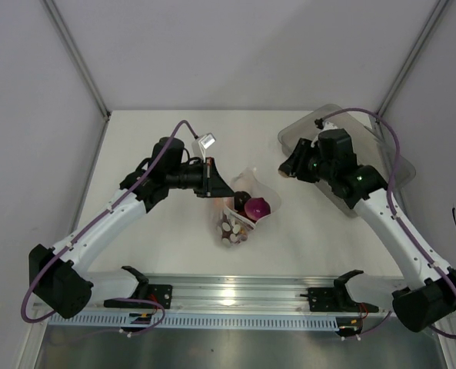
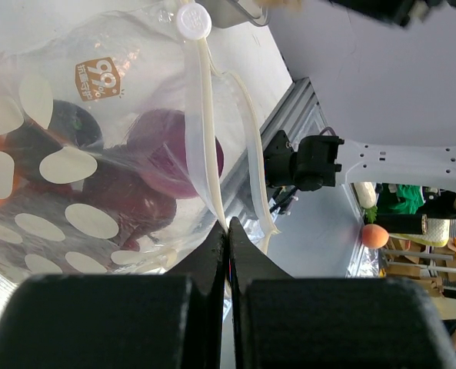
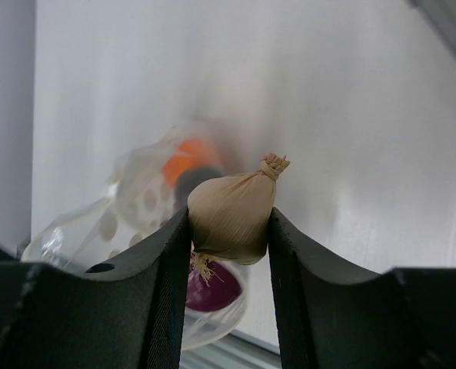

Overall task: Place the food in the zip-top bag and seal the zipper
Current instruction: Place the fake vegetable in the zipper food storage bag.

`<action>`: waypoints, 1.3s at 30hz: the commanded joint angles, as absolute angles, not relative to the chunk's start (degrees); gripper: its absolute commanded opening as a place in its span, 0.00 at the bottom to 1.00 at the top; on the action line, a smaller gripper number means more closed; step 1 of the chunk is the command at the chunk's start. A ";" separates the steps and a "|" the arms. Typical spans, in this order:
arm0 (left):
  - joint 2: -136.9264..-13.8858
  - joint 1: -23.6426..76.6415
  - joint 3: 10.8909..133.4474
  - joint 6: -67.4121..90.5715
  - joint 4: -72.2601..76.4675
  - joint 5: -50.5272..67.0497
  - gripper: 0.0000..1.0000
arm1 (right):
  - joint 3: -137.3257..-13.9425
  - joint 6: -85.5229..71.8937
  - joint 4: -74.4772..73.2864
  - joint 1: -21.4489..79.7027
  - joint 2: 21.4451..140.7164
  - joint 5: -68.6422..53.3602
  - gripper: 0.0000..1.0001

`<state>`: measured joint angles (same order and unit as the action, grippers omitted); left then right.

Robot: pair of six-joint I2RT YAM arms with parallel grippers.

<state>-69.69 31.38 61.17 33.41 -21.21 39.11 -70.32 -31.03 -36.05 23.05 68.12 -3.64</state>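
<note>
The left gripper (image 2: 228,231) is pinching tight on the zipper (image 2: 199,115) of the zip-top bag (image 2: 128,69). The bag's mouth is gaping open. The bag is sitting in the middle of the table (image 1: 158,238), between the two arms. A purple-red ball (image 2: 170,154), a dark ball (image 2: 74,123) and an orange ball (image 3: 188,163) are lying inside it. The right gripper (image 3: 229,223) is squeezing a tan onion-like bulb (image 3: 231,204) between its fingers, near the bag. A clear bin (image 1: 301,132) is sitting at the far right, partly under the right arm.
</note>
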 commanded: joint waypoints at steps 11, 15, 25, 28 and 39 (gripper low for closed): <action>-67.94 31.64 63.46 32.52 -21.88 37.97 0.00 | -73.83 -29.44 -34.72 43.57 70.92 -4.49 0.38; -67.41 31.64 63.54 32.52 -22.32 37.88 0.01 | -74.53 -29.18 -34.10 46.32 73.30 -2.55 0.45; -66.71 31.64 63.46 32.26 -23.29 37.53 0.00 | -79.10 -27.07 -36.82 46.58 77.08 -0.27 0.76; -66.62 31.55 63.46 32.26 -23.38 37.44 0.01 | -79.89 -26.46 -38.92 46.67 75.68 2.81 0.75; -67.24 31.64 63.89 32.26 -22.76 37.97 0.01 | -74.45 -21.01 -44.03 46.49 70.49 12.12 0.63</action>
